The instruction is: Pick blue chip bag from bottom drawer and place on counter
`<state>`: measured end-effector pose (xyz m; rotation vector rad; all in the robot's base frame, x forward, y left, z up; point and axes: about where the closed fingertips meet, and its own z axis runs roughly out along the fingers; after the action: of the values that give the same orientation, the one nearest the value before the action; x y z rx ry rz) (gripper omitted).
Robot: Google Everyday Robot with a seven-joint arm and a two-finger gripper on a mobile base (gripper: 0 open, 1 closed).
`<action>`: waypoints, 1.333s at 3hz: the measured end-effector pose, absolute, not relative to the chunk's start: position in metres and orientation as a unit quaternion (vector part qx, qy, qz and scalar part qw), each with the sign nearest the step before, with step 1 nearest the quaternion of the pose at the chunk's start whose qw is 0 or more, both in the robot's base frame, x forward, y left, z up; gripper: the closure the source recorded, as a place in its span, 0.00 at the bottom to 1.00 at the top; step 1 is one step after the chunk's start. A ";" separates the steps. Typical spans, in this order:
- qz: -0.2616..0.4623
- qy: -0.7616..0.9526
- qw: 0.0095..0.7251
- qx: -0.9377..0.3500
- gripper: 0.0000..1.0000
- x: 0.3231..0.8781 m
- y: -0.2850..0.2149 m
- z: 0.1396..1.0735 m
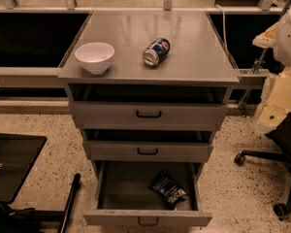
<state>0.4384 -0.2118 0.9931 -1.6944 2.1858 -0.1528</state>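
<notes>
Bottom drawer [126,184] is pulled well out, lower centre of the frame, with its black handle at the bottom edge. The blue chip bag [169,190] lies flat on the drawer floor in the front right corner, crumpled, white lettering up, close to the right wall and the front panel. I see nothing else in that drawer.

Middle drawer [148,151] and top drawer [148,114] sit above it, each with a dark gap over its front, and both look out only a little.

The table [199,57] on top of the cabinet fills the upper centre. A white bowl [94,57] stands upright near the front left corner. A blue soda can [156,51] lies on its side around the middle, silver end toward me, well apart from the bowl.

The pale arm housing [283,96] is at the right edge of the frame, off to the side of the cabinet and touching nothing on it. I see the claw there too, well above the height of the table top, wide open and holding nothing.

Black chair base [262,155] with casters is at lower right, and a flat black panel [12,164] at lower left, both on the speckled floor [233,198].
</notes>
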 end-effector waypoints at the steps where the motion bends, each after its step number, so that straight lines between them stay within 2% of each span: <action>1: -0.054 0.776 0.185 -0.601 0.00 0.438 -0.212 0.993; 2: -0.045 0.776 0.185 -0.601 0.00 0.436 -0.213 0.985; 3: 0.011 0.784 0.188 -0.591 0.00 0.418 -0.217 0.942; 4: 0.084 0.787 0.224 -0.569 0.00 0.389 -0.224 0.871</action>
<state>0.3892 -0.2240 0.8706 -1.5709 2.1712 0.2308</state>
